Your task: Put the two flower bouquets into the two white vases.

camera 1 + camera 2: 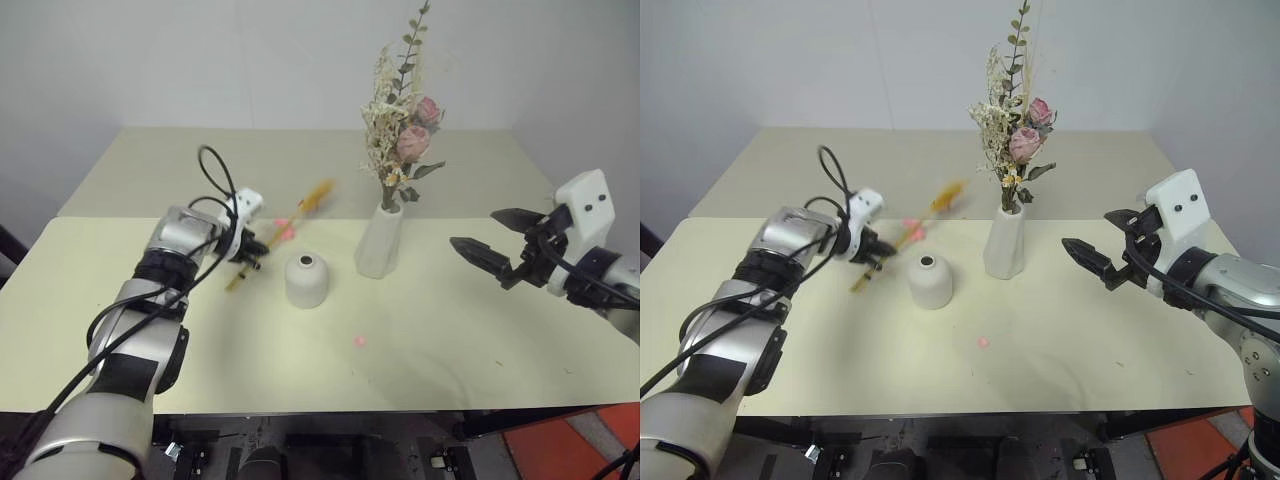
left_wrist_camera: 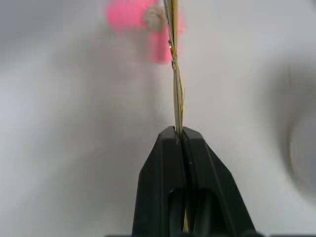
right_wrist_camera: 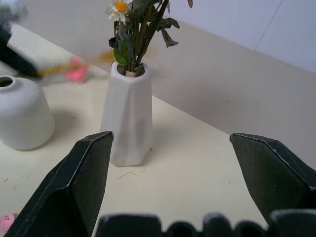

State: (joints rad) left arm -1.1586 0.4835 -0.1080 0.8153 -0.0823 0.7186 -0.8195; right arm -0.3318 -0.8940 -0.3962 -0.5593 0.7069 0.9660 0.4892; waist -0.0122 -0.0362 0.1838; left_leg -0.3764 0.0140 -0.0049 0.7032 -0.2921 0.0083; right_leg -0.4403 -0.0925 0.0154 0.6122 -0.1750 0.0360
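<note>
The left gripper [image 1: 254, 250] is clamped tight on the thin stems of the wheat-stalk bundle [image 1: 290, 228]; in the left wrist view the two black fingers [image 2: 163, 168] meet with the golden stalks pinched between them. From the grip the bundle runs long and slanted, its golden head up and away toward the back of the desk [image 1: 140, 170], the pink blossoms partway along, and the short stem end sticking out below the gripper toward the near side. So the stem end points down and toward the robot, not at any opening.

Just beside the gripper, toward the robot's right and a little lower, stands the short rounded vase [image 1: 306, 280], its small top hole free. The taller vase [image 1: 380, 240] stands just past it and already holds the bushy bunch with pink roses [image 1: 405, 130]. The left arm is plainly the nearer one to the short vase.

The right gripper [image 1: 495, 245] hangs well apart on the far right, jaws wide and holding nothing.

As I judge it, the coming move turns on bringing the bundle's long axis upright and its stem end over that small hole.
</note>
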